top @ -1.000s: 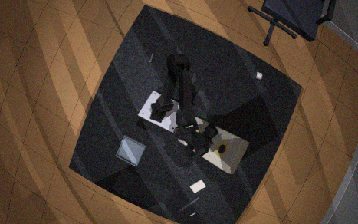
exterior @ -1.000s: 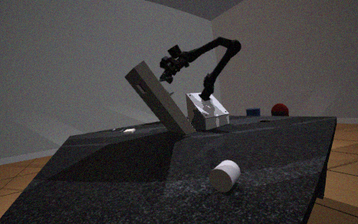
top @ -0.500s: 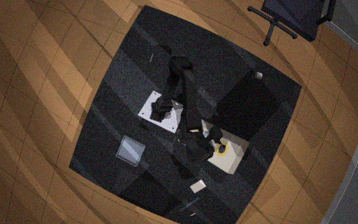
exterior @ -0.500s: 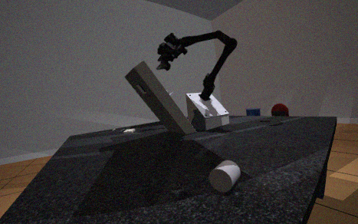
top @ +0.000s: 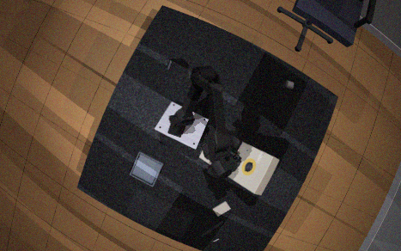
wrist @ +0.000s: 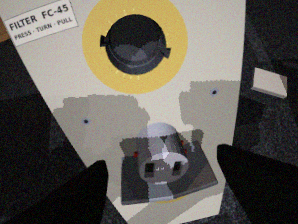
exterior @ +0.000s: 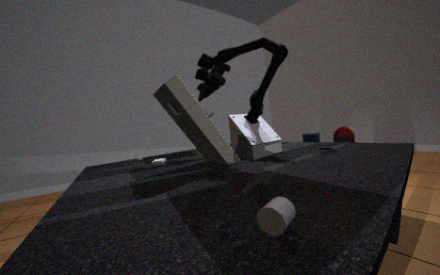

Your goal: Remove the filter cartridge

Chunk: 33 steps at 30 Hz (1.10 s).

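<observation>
The white service panel (wrist: 213, 23) (top: 263, 174) (exterior: 197, 120) leans tilted on the dark table. Its yellow-ringed socket (wrist: 133, 46) (top: 249, 166) is dark and empty. The round grey-white filter cartridge (wrist: 161, 152) lies in the small grey tray (wrist: 133, 189) at the foot of the panel, with its slotted face towards the wrist camera. My gripper (wrist: 162, 160) (exterior: 206, 87) (top: 222, 165) is open. Its dark fingers stand wide at either side of the tray, clear of the cartridge. In the overhead view my arm hides the tray and cartridge.
A loose white cylinder (exterior: 276, 216) (top: 289, 84) lies on the table. A flat white block (wrist: 269, 83) (top: 221, 208) lies beside the panel. A shallow grey square dish (top: 146, 168) sits left. My base stands on a white mount (top: 167, 120) (exterior: 253, 137). A blue box (exterior: 311, 137) and red ball (exterior: 344, 135) are behind.
</observation>
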Motion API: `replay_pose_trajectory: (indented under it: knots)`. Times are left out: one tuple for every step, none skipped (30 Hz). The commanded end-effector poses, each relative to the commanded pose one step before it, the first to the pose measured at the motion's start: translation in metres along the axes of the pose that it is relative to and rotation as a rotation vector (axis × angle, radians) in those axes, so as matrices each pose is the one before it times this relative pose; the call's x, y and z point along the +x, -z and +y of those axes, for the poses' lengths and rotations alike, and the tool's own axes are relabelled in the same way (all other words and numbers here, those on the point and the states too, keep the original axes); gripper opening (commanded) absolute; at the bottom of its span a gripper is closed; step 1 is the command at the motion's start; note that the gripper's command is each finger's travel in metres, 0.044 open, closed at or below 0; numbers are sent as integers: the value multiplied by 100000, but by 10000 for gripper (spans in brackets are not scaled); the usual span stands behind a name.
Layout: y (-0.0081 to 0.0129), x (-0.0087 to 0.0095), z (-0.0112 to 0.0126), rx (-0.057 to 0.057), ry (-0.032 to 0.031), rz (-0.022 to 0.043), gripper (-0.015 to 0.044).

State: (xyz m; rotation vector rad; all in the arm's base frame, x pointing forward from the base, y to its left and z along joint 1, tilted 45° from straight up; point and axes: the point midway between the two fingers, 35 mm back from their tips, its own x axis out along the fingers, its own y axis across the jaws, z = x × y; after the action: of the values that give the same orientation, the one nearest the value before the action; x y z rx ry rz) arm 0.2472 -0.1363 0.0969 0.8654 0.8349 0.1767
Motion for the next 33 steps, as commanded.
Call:
replay_pose_trajectory:
  knots:
    - [2860, 1301, 7, -9778, -371, 11342, 305]
    - [0, 0, 0, 0, 0, 0, 305]
    - [0, 0, 0, 0, 0, 0, 305]
    - [0, 0, 0, 0, 0, 0, 305]
    - [-2, 28, -3, -1, 7, 4, 305]
    - [-5, 83, -10, -2, 21, 10, 305]
    - [-7, 138, -16, -3, 34, 16, 305]
    - [-8, 159, -17, -4, 36, 17, 305]
    - [-8, 166, -16, -4, 35, 15, 305]
    - [-8, 166, -14, -4, 32, 13, 305]
    - [-7, 166, -13, -4, 29, 11, 305]
    - [-7, 165, -11, -4, 26, 9, 305]
    - [-6, 165, -10, -4, 22, 7, 305]
    - [-6, 165, -8, -4, 19, 5, 305]
    - [-5, 165, -7, -4, 16, 4, 305]
    - [-5, 164, -5, -4, 13, 2, 305]
    - [-4, 164, -4, -4, 10, 0, 305]
    - [-4, 164, -2, -4, 6, -2, 305]
    - [-3, 163, -1, -4, 3, -3, 305]
    - [-2, 163, 1, -4, 0, -5, 305]
    - [-2, 163, 2, -4, -4, -7, 305]
    - [-1, 162, 4, -4, -7, -8, 305]
    - [-1, 162, 5, -4, -10, -10, 305]
    - [0, 162, 6, -3, -14, -11, 305]
    - [1, 161, 8, -3, -17, -13, 305]
    - [1, 161, 9, -3, -21, -14, 305]
    - [2, 161, 11, -3, -24, -16, 305]
    - [3, 160, 12, -3, -27, -17, 305]
    - [3, 159, 14, -2, -31, -18, 305]
    - [4, 160, 15, -2, -35, -20, 305]
    - [5, 159, 16, -2, -38, -21, 305]
    - [5, 158, 18, -1, -41, -22, 305]
    - [6, 158, 19, -1, -45, -23, 305]
